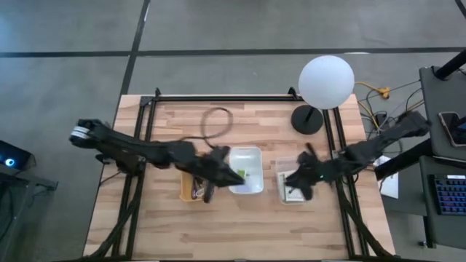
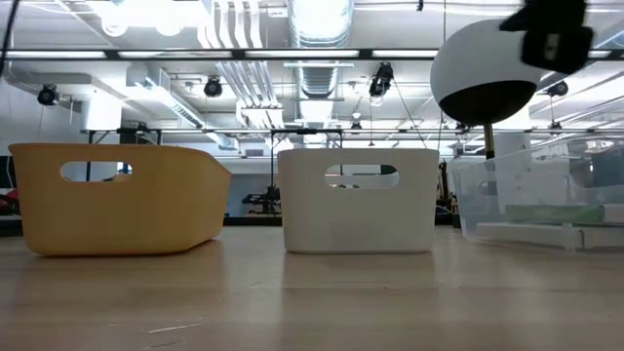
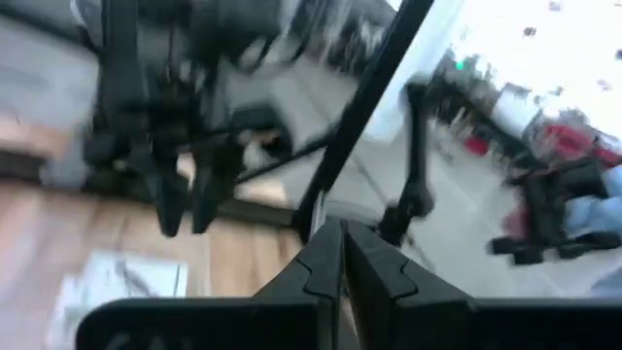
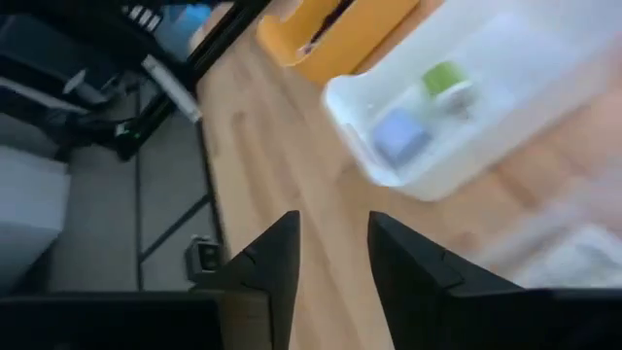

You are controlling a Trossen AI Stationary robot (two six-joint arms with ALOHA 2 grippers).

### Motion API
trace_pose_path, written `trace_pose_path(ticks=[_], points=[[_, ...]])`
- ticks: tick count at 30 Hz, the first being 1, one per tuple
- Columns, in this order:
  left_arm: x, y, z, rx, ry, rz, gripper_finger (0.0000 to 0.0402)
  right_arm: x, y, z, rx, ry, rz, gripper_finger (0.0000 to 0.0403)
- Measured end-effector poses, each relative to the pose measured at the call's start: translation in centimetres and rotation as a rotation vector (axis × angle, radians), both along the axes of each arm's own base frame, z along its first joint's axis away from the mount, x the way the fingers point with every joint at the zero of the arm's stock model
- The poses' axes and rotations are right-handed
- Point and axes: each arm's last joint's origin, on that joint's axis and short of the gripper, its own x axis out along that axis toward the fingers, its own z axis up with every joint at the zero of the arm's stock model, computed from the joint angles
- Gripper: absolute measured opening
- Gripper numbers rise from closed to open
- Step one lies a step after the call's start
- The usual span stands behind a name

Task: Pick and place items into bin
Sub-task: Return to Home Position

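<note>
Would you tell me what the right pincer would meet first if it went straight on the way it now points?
Probably the bare wooden tabletop, beside the white rectangular plastic bin; the open right pincer aims there, though depth is unclear.

Room inventory, non-job items, seen from the floor:

1. Wooden table [image 1: 167, 218], pale planks, w/ black metal frame [image 1: 218, 98] along far edge and both sides.
2. Globe lamp [image 1: 326, 81], white ball on round black base [image 1: 307, 118], far right corner of table.
3. Yellow tub [image 2: 117, 200], handle slot, left of centre.
4. White tub [image 2: 358, 200], just beside it, approx. mid-table.
5. Yellow cable [image 1: 373, 93], off table behind lamp.
6. Keyboard [image 1: 445, 195] on side desk, right.
7. Ceiling ducts [image 2: 322, 29] overhead, strip lights.
8. Grey floor [image 1: 73, 44].
</note>
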Motion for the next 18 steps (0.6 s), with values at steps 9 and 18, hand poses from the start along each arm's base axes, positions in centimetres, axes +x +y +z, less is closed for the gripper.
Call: trace_pose_path(ticks=[9, 18], points=[[-10.5, 1.7, -0.3, -0.069, -0.123, 0.361, 0.0000, -7.0, -4.0, -0.3, -0.090, -0.135, -0.232, 0.0100], [-16.2, 3.1, -5.3, -0.264, -0.164, 0.363, 0.0000, -9.0, -5.1, 0.2, -0.049, -0.201, -0.220, 0.0097]])
